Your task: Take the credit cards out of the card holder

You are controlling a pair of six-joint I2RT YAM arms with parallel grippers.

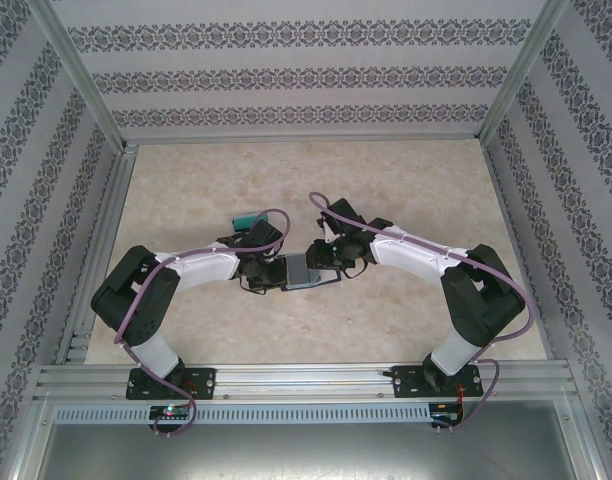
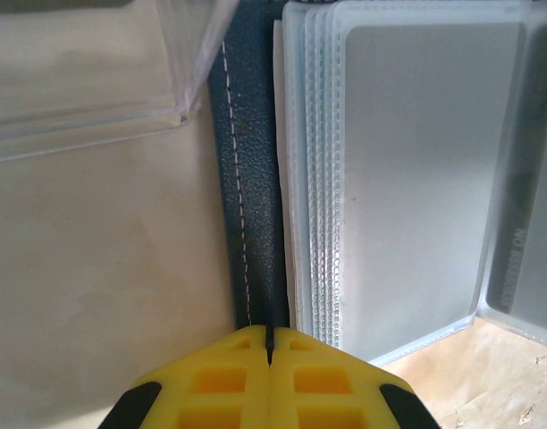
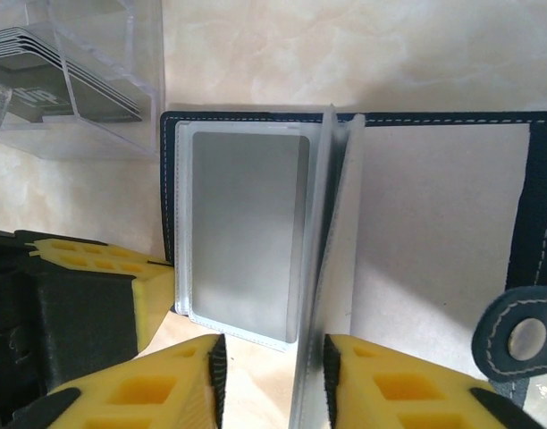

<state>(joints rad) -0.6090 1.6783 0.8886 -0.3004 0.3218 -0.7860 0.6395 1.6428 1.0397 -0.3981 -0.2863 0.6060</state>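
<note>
The right tool (image 3: 273, 380), jaws part-open astride an upright clear sleeve (image 3: 332, 223) of the card holder (image 3: 542, 223) lying open on the desk (image 3: 345, 54), may pinch that sleeve instead of the pocketed grey credit card (image 3: 247, 232) and drag the holder from the clenched left tool (image 2: 269, 344) at its navy edge

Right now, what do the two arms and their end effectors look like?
The left arm and right arm have white links, black joints and a purple cable along each. The left end effector and right end effector carry yellow moulded fingers with square recesses.
</note>
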